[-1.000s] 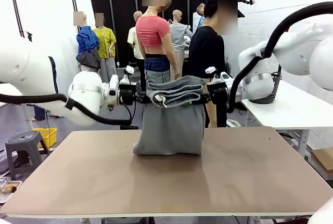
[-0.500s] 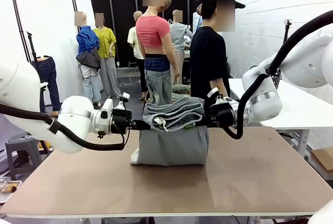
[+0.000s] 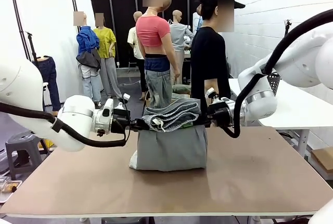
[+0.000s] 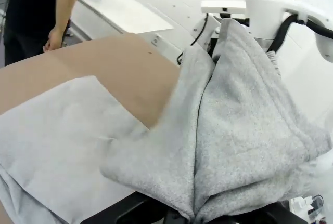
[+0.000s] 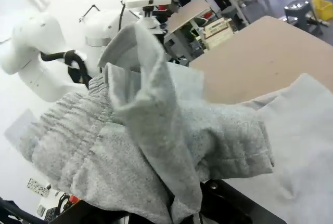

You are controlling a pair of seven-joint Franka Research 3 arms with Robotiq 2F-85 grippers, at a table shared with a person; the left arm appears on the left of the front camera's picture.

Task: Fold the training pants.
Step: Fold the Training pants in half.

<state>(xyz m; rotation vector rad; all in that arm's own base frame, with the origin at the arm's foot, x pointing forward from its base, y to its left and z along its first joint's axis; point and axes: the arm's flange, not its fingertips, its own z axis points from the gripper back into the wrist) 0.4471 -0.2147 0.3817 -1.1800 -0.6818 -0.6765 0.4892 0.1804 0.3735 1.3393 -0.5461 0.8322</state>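
you have the left gripper (image 3: pixel 139 124) and right gripper (image 3: pixel 204 121) each clamped on an end of the training pants (image 3: pixel 169 143), folded and hanging down from them, top layers bunched loosely between them, lower fold resting on the table (image 3: pixel 260 182).
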